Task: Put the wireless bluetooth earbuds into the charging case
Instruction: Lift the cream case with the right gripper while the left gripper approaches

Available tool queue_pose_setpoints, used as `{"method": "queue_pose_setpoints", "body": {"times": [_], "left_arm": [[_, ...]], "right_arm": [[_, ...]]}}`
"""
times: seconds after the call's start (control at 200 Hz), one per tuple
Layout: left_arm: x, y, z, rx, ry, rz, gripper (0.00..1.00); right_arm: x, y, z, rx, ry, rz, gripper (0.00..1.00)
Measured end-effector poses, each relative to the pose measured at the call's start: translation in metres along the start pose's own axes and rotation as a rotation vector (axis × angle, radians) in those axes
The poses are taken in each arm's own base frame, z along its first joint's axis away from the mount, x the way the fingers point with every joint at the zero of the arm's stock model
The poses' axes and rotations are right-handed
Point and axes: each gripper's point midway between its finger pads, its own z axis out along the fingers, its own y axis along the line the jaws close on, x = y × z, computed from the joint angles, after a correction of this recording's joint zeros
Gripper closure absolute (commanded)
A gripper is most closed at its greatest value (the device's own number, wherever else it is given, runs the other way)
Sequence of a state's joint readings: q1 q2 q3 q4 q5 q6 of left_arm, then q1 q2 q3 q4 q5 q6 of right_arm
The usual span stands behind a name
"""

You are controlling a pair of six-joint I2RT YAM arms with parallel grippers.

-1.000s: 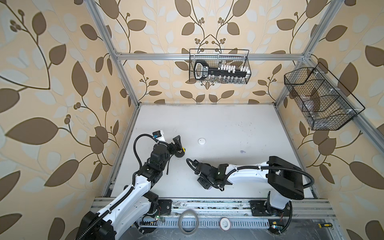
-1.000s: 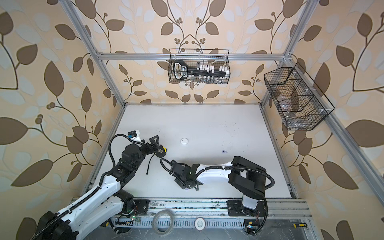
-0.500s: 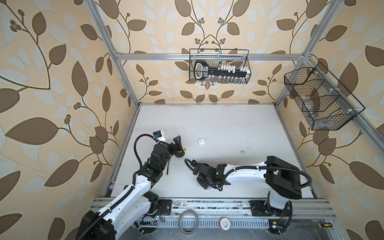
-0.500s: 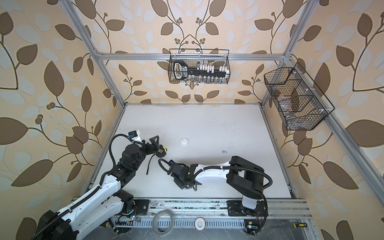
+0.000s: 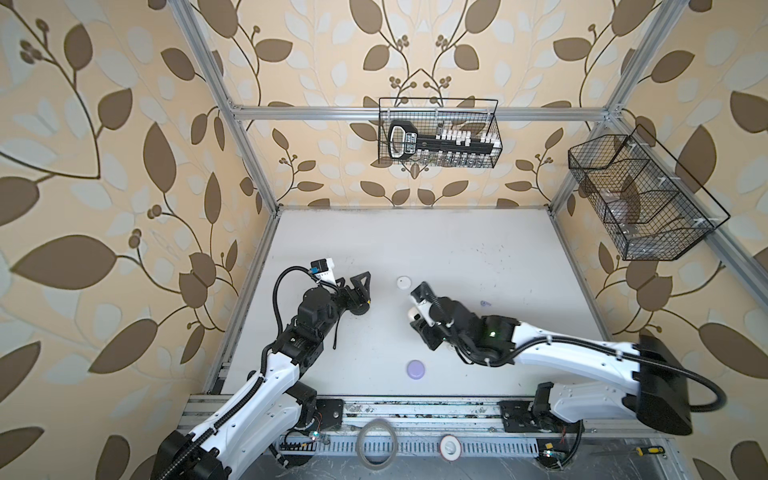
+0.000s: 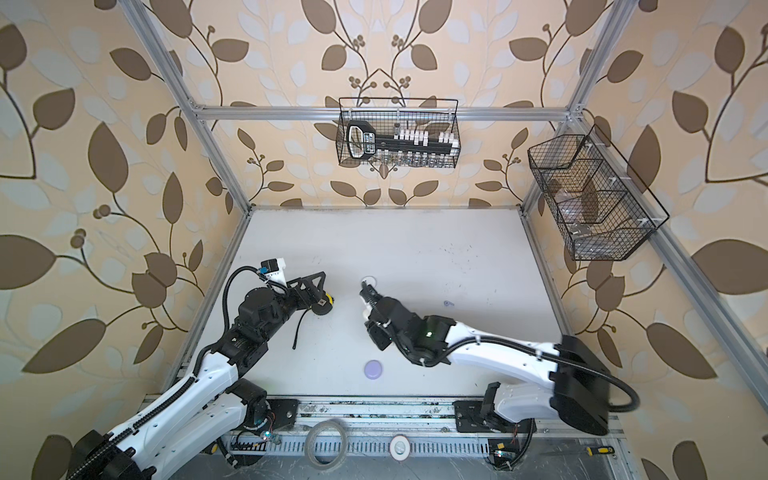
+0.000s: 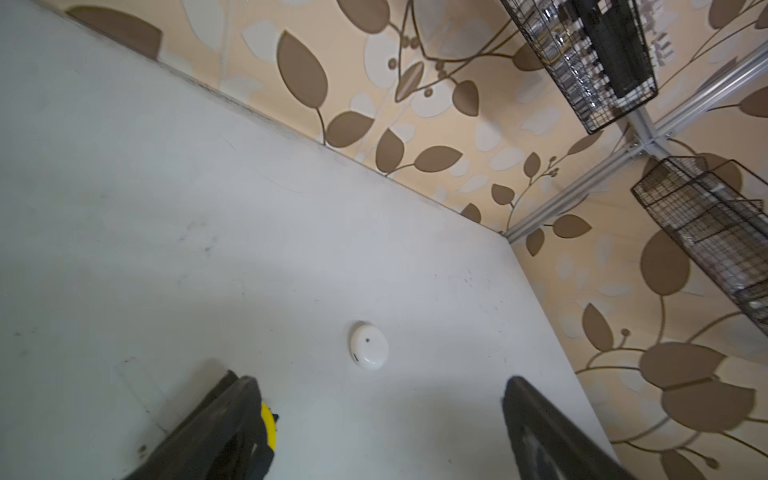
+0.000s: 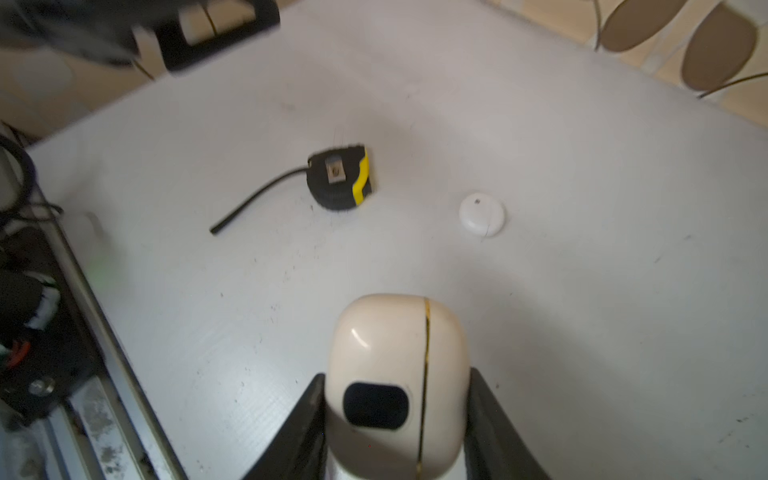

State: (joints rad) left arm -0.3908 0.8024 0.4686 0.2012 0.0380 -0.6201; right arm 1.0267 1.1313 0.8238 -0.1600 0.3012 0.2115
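Nearest the front rail (image 5: 415, 409), a round lavender case (image 5: 416, 369) was set on the table (image 5: 457, 249). Behind it, a closed cream charging case (image 8: 395, 332) was clamped in the right pincer (image 8: 397, 374). A tiny lavender earbud (image 5: 485, 304) was found to that pincer's right, near its wrist, well apart from the left pincer (image 7: 378, 386), which was spread empty beside a tape measure (image 8: 340, 178). The earbud's long axis could not be told. Farthest, a round white case (image 5: 403, 283) was set.

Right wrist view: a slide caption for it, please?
Right gripper holding a closed cream charging case; tape measure and round white case lie on the table beyond.
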Motion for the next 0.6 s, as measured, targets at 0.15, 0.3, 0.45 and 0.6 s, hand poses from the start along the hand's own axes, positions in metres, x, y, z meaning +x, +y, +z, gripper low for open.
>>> {"method": "queue_pose_setpoints", "body": {"times": [0.15,0.3,0.45,0.6], "left_arm": [[-0.039,-0.064,0.007,0.168,0.026,-0.101,0.18],[-0.05,-0.114,0.011,0.352,0.091,-0.11,0.24],[0.005,-0.126,0.013,0.419,0.239,-0.027,0.26],[0.062,-0.135,0.007,0.486,0.38,0.095,0.32]], "right_arm": [[-0.05,-0.021,-0.037,0.039,-0.258,-0.01,0.74],[-0.042,-0.023,-0.036,0.061,-0.3,-0.111,0.75],[-0.026,-0.02,-0.029,0.049,-0.286,-0.203,0.77],[-0.019,-0.012,-0.027,0.018,-0.299,-0.283,0.92]]}}
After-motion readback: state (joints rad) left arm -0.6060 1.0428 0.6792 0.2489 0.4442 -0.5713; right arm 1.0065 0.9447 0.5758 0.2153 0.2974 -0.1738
